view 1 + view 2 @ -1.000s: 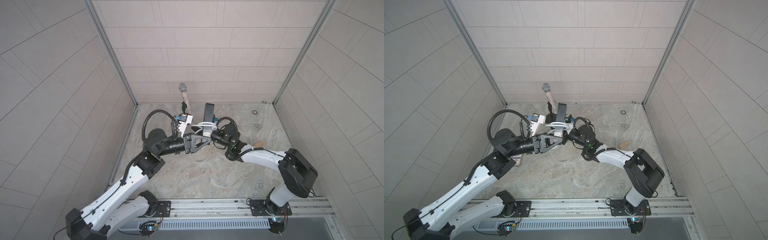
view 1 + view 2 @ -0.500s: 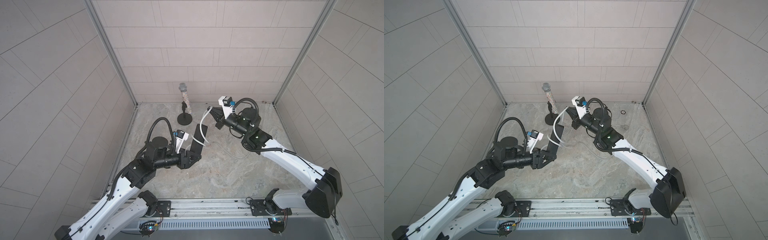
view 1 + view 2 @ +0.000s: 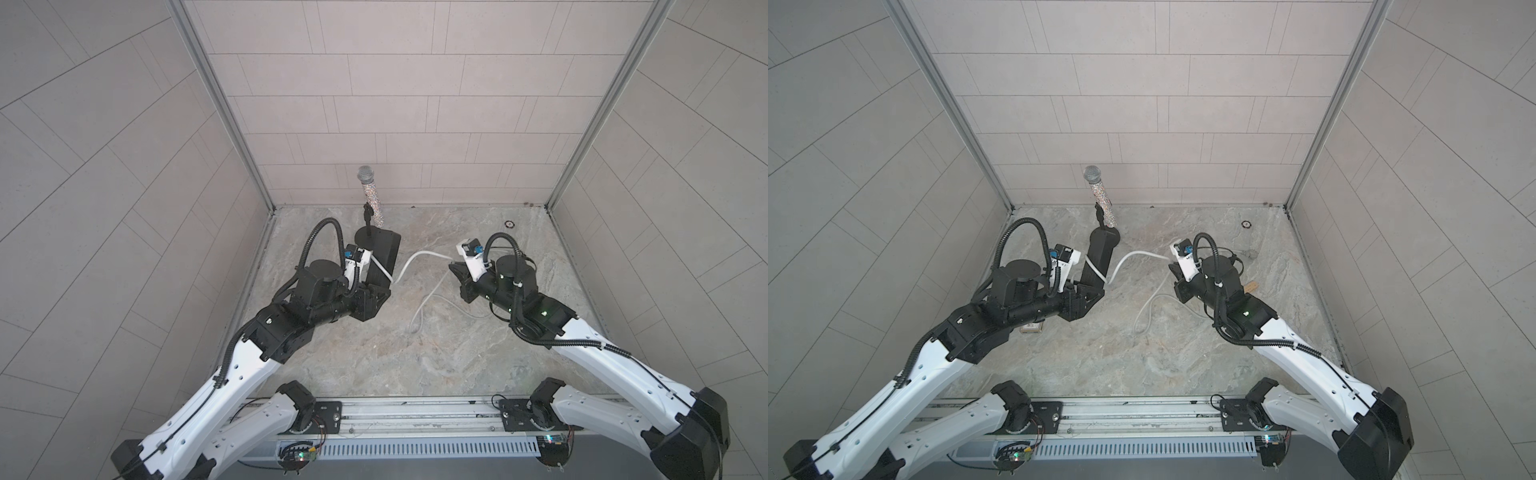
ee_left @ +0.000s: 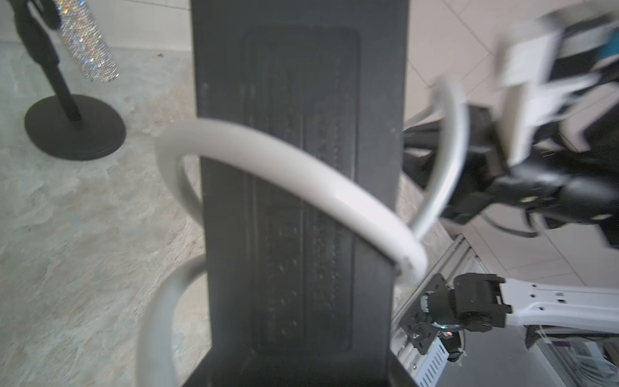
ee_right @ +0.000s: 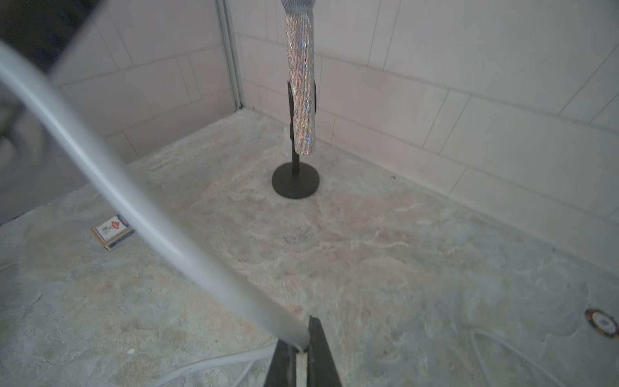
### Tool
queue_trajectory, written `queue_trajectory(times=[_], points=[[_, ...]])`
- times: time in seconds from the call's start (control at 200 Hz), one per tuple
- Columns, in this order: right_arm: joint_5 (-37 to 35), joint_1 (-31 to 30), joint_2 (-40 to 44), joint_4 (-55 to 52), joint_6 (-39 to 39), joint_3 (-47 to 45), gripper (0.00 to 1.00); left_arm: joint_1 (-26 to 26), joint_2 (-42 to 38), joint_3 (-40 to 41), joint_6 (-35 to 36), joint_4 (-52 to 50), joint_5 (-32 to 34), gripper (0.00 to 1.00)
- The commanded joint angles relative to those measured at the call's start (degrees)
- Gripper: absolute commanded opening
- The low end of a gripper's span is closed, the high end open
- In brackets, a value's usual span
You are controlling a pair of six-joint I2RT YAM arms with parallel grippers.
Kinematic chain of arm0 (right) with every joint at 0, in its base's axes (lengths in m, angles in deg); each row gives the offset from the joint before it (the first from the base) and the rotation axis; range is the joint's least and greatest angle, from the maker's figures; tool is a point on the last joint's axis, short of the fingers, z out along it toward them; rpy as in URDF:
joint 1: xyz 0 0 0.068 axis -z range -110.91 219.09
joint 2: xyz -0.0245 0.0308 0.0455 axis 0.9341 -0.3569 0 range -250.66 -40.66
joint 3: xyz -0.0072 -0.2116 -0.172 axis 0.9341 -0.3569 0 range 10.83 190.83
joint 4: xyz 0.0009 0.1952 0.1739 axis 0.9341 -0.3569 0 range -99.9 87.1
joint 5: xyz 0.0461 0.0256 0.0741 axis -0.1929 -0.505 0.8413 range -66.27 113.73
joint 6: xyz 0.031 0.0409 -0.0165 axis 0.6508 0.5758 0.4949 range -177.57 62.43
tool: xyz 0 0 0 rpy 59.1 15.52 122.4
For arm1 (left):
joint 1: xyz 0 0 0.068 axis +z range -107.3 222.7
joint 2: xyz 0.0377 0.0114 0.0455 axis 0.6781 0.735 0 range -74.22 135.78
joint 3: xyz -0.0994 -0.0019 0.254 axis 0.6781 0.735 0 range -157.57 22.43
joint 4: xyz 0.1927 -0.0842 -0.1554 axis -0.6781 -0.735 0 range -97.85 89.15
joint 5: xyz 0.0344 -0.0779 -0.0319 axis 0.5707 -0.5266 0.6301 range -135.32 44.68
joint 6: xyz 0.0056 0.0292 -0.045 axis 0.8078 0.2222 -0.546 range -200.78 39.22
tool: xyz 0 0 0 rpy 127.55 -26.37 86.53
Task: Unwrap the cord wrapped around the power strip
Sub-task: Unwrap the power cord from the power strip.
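- Cord (image 3: pixel 415 259) is strung in the air from the strip (image 3: pixel 384 257) to the right gripper (image 3: pixel 453 266), and it bars the middle lane.
- Slack loops of cord lie on the floor (image 3: pixel 415 361) below that span, so low passes there snag.
- Mic stand (image 3: pixel 367 208) rises just behind the strip, and it's tight back there.
- Front of the floor between the arms is wide open.
- Back right corner has only a small round chip (image 3: pixel 510 223), with plenty of room.
- Small box (image 3: pixel 1030 328) lies flat near the left wall.
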Motion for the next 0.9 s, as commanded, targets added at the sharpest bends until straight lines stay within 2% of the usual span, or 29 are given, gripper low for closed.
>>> queue_trajectory(times=[0.0,0.135,0.26,0.315,0.405,0.495,0.595,0.675,0.786,0.896], points=[[-2.03,-0.1,-3.93,1.98,4.57,0.05,0.0,0.08,1.09,-4.34,2.09,5.82,-10.46,0.0],[-0.16,-0.17,-14.63,5.51,5.78,5.98,0.0,-0.06,1.1,-3.92,1.69,5.91,-18.97,0.0],[1.15,-0.12,-23.86,6.47,5.73,16.45,0.0,-0.03,-0.62,-1.11,1.86,5.03,-23.72,0.0],[2.65,-0.01,-26.55,6.37,5.28,21.62,0.0,-0.08,-1.56,1.55,4.51,2.84,-25.04,0.0],[3.85,0.41,-28.85,4.33,3.77,29.77,0.0,0.08,-1.33,3.25,8.81,-4.3,-18.3,0.0],[4.16,2.43,-28.4,1.49,3.3,35.5,0.0,0.05,0.3,2.74,10.65,-8.04,-14.72,0.0],[7.35,6.2,-24.5,-1.51,5.44,39.36,0.0,0.08,2.02,2.71,10.99,-9.98,-12.0,0.0],[8.24,7.49,-20.06,-6.54,2.48,41.78,0.0,0.17,3.7,2.75,10.89,-11.38,-8.58,0.0],[7.91,8.37,-12.76,-13.13,-1.52,39.92,0.0,0.29,5.64,2.04,9.9,-12.24,-0.27,0.0],[3.93,9.03,-4.17,-18.81,-3.76,30.99,0.0,0.81,5.91,0.68,9.68,-11.25,8.83,0.0]])
